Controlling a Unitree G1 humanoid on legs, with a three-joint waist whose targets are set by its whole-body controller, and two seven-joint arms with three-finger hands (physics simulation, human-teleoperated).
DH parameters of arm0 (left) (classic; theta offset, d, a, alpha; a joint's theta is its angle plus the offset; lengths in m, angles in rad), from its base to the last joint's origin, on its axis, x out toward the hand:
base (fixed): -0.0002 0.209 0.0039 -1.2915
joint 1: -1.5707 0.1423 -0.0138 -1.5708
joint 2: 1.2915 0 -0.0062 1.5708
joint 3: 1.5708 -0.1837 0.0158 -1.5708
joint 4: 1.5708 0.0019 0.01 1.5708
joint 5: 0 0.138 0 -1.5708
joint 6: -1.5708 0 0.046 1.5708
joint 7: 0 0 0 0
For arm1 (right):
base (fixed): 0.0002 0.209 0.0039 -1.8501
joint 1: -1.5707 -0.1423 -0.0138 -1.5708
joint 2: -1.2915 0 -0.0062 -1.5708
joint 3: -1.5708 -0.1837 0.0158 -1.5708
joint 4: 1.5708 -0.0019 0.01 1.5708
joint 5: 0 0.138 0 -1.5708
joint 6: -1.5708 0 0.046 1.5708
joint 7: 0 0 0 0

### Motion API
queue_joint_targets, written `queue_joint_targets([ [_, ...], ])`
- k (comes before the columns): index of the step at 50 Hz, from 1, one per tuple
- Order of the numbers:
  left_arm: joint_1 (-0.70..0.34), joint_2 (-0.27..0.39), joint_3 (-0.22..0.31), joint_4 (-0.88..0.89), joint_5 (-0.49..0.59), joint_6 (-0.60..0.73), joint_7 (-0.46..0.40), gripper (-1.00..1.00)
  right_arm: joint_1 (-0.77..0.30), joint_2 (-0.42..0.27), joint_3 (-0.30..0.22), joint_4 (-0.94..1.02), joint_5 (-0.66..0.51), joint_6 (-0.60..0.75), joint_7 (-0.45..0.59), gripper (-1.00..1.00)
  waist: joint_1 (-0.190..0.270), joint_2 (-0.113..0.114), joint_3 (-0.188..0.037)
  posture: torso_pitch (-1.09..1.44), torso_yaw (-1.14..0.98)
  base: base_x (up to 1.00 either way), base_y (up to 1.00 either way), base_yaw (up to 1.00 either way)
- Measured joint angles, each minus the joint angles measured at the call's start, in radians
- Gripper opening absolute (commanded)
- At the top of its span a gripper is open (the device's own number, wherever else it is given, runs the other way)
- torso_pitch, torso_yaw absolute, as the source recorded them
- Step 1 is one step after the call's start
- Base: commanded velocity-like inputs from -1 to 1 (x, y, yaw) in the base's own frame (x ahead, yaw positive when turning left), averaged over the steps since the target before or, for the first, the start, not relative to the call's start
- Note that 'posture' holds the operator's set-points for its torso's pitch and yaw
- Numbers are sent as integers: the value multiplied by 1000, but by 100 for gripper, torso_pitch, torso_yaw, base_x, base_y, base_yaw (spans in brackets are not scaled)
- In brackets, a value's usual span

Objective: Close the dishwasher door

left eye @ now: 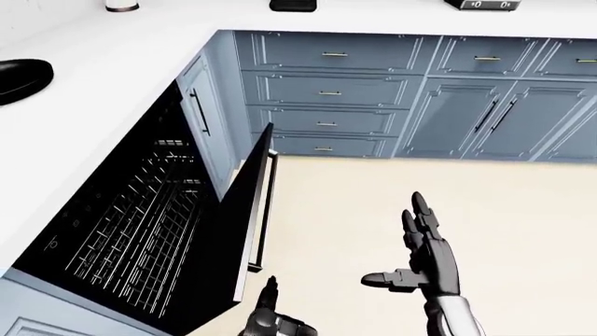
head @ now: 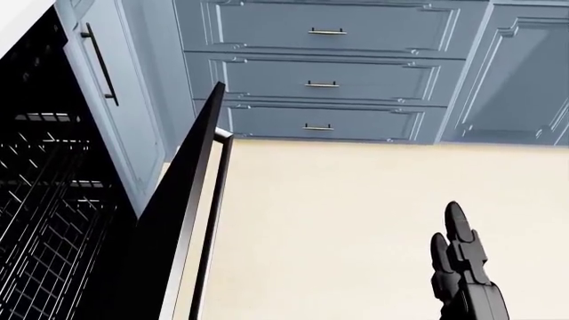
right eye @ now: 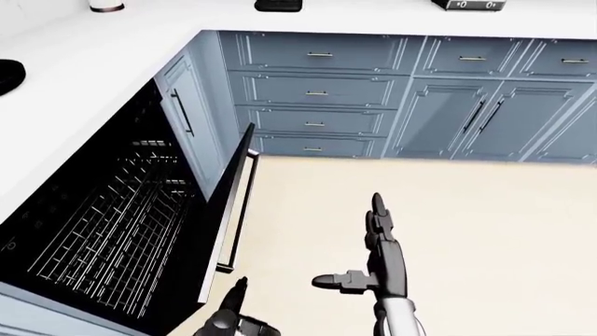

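Observation:
The dishwasher point(left eye: 140, 224) is set under the white counter at the left, its black cavity and wire racks showing. Its black door point(left eye: 244, 210) stands partly open, swung out, with a long bar handle point(left eye: 268, 210) on its outer face. It also shows in the head view point(head: 191, 220). My left hand point(left eye: 271, 318) is at the bottom edge, just below and right of the door's lower end, a finger pointing up; whether it touches the door I cannot tell. My right hand point(left eye: 420, 255) is open, fingers spread, over the floor to the right of the door, empty.
The white counter point(left eye: 103, 84) runs along the left and top, with a black object point(left eye: 19, 78) on it. Blue-grey drawers point(left eye: 327, 91) and cabinet doors point(left eye: 495, 115) line the top of the view. Cream floor point(left eye: 392, 189) lies between them and me.

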Motion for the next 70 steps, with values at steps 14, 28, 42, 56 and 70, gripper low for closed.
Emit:
queue_joint_targets([
  [14,-15,44,27,1,-12,37,10,100,-9,0,5,-6,-1,7,-2,100,0,3,-3,0,0,0,0,0],
  [28,-36,68,58,13,-53,55,34,100,-7,0,0,3,2,0,0,100,-4,3,-1,0,0,0,0,0],
  [42,-47,82,104,19,-124,53,121,100,-2,1,-4,10,6,-12,3,100,-12,-7,5,0,0,0,0,0],
  [56,-48,85,124,36,-175,18,257,100,-3,1,-6,12,7,-15,3,100,-15,-15,11,0,0,0,0,0],
  [70,-49,90,132,37,-187,13,309,100,-7,0,-3,-7,5,4,1,100,-13,-17,16,0,0,0,0,0],
])
